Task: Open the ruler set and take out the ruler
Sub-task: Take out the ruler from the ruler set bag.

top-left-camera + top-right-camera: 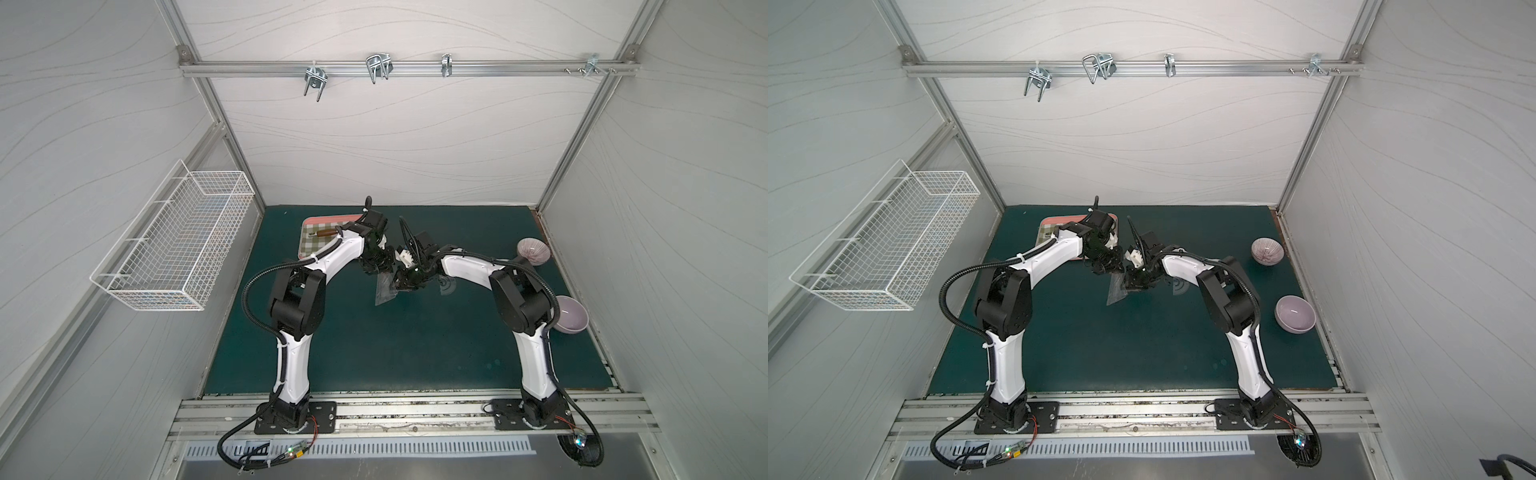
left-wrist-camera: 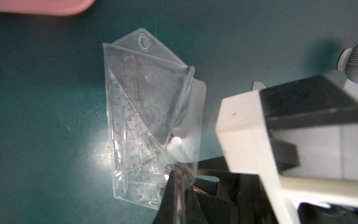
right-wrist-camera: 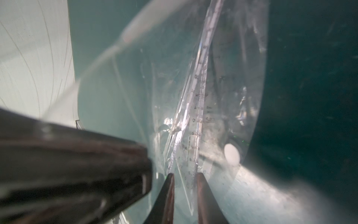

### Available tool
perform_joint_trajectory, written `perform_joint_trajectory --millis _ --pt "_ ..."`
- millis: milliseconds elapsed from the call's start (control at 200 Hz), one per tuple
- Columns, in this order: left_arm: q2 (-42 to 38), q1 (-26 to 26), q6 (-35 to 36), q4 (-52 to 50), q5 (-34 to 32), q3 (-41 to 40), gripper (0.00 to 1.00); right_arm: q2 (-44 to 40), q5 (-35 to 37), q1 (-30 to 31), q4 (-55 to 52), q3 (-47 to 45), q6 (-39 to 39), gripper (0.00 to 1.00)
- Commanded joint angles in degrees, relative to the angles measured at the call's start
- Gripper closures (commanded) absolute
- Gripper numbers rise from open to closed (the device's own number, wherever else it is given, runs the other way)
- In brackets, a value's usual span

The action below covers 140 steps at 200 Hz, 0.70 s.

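in a top view the ruler set (image 1: 384,294) was at mid-mat, between both arms, with a clear protractor to its right. left wrist: the left gripper (image 2: 177,180) was clamped on its corner, probably to brace the gaping mouth. right wrist: the right gripper (image 3: 185,180) was narrow, straddling the ruler (image 3: 198,120); whether it gripped was unclear.

Robot test cell, lab setting: aluminium frame (image 1: 415,66), white panel walls (image 1: 415,145), green mat (image 1: 395,353), wall-hung wire basket (image 1: 174,237), rail hooks (image 1: 378,66), two bolted-down arms (image 1: 293,365).
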Motion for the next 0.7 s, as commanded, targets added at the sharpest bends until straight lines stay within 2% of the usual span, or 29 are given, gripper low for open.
perform_joint_trajectory --millis 0,275,580,695 --pt "-2.6 -0.3 -0.7 1.7 0.5 0.0 1.00 1.3 -0.7 0.7 -1.8 -0.4 -0.2 0.77" --pt "-3.2 -0.3 -0.8 2.0 0.4 -0.5 1.00 1.3 0.7 0.7 -2.0 -0.6 0.2 0.76" --pt "-2.5 -0.3 -0.7 2.0 0.5 -0.4 1.00 1.3 0.2 0.5 -2.3 0.1 0.4 0.99" --pt "-2.2 -0.3 -0.7 2.0 0.2 -0.5 1.00 1.2 0.4 0.4 -2.7 0.3 0.4 1.00"
